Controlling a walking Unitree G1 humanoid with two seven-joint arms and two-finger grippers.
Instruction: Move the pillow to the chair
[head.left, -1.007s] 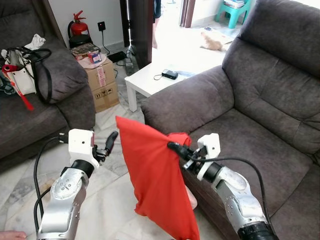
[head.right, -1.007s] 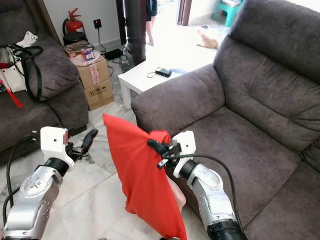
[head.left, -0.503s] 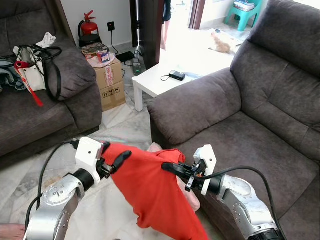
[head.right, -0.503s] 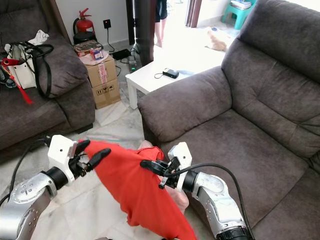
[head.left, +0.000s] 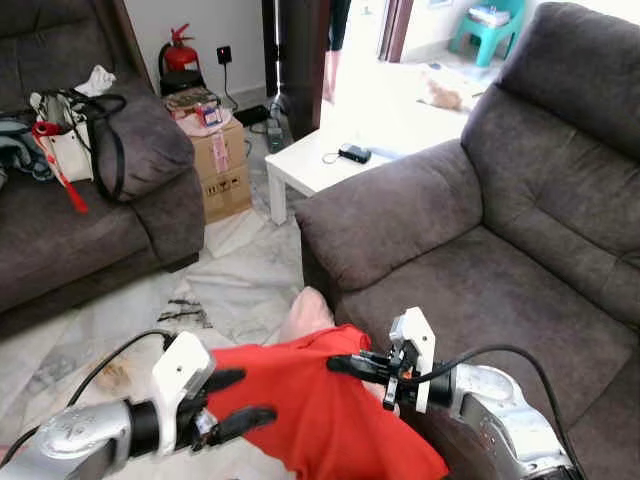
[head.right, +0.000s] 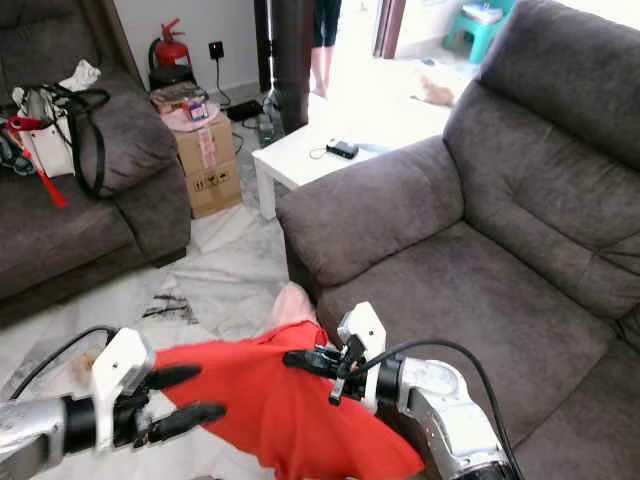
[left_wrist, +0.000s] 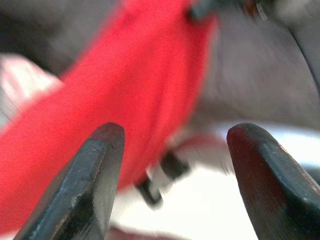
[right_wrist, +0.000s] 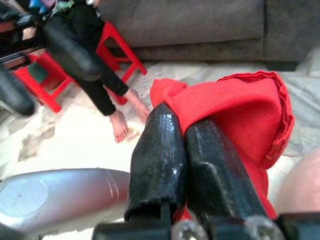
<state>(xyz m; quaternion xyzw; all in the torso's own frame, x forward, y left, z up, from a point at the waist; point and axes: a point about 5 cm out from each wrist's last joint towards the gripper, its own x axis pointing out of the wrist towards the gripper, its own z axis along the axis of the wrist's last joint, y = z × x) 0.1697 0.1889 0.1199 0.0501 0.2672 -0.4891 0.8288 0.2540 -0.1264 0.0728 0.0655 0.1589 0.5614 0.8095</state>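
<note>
The red pillow (head.left: 325, 415) lies low and nearly flat between my two arms, just in front of the grey chair (head.left: 480, 290). My right gripper (head.left: 338, 364) is shut on the pillow's upper edge; in the right wrist view its fingers (right_wrist: 165, 150) pinch a fold of the red cloth (right_wrist: 235, 105). My left gripper (head.left: 237, 397) is open at the pillow's left edge, one finger above the corner and one below. The left wrist view shows its fingers (left_wrist: 95, 170) spread wide with the red pillow (left_wrist: 115, 95) just beyond them.
A pink rounded thing (head.left: 305, 315) pokes out behind the pillow by the chair's armrest (head.left: 390, 215). Farther back stand a white low table (head.left: 320, 165) and a cardboard box (head.left: 220, 160). On the left is a sofa with bags (head.left: 70, 130). A seated person's foot (right_wrist: 120, 127) is in the right wrist view.
The pillow has gone from hanging upright in my right gripper to lying low and almost flat. My left gripper swung in to its left edge and dropped lower.
</note>
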